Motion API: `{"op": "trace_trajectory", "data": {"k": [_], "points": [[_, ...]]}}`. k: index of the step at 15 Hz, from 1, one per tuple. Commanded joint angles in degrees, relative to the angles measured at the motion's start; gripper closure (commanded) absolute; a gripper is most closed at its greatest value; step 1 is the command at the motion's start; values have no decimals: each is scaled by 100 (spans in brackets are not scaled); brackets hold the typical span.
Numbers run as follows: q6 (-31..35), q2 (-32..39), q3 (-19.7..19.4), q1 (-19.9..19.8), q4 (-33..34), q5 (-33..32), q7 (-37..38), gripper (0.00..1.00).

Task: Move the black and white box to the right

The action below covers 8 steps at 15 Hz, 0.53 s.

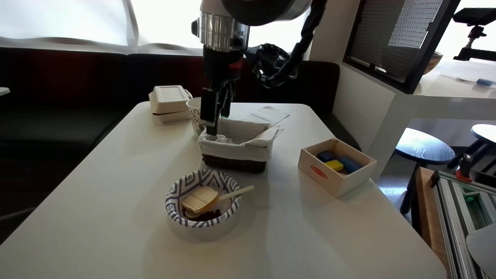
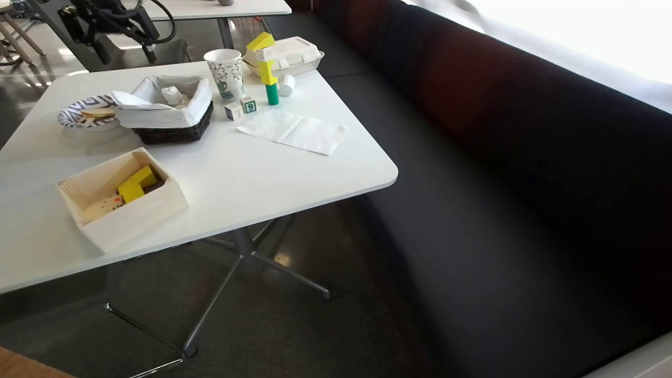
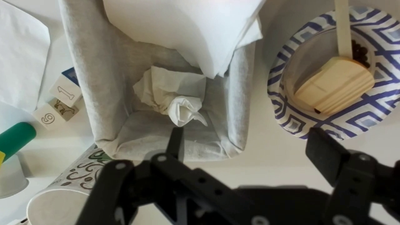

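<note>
- White bench [image 1: 116,186] with rounded corners; the black and white box [image 1: 234,150] stands on it, well inside the edges.
- Close to the box are the striped bowl [image 1: 173,198], near one side, and the paper cup [image 2: 224,73] (just beside a corner; whether they touch I cannot tell).
- Two marked cubes [image 3: 66,89] and a flat napkin [image 2: 296,131] lie near the box, on its side opposite the bowl.
- Open bench top stretches between the box and the light wooden box [image 2: 139,220], which stands near an edge.
- Dark woven sides [image 1: 234,164] show low on the box; a pale grey liner [image 3: 100,78] folds over its rim, crumpled paper [image 3: 175,90] lies inside, and a white sheet [image 3: 187,25] pokes out past the rim.
- Jaws stand spread wide, higher than the box and apart from it; in the wrist view one shows against the box's end.
</note>
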Motion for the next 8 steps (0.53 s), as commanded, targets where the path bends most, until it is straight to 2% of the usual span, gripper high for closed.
{"op": "trace_trajectory", "data": {"k": [1, 8], "points": [[-18, -2, 53, -52, 12, -22, 17, 0], [163, 421, 18, -81, 107, -115, -31, 0]]}}
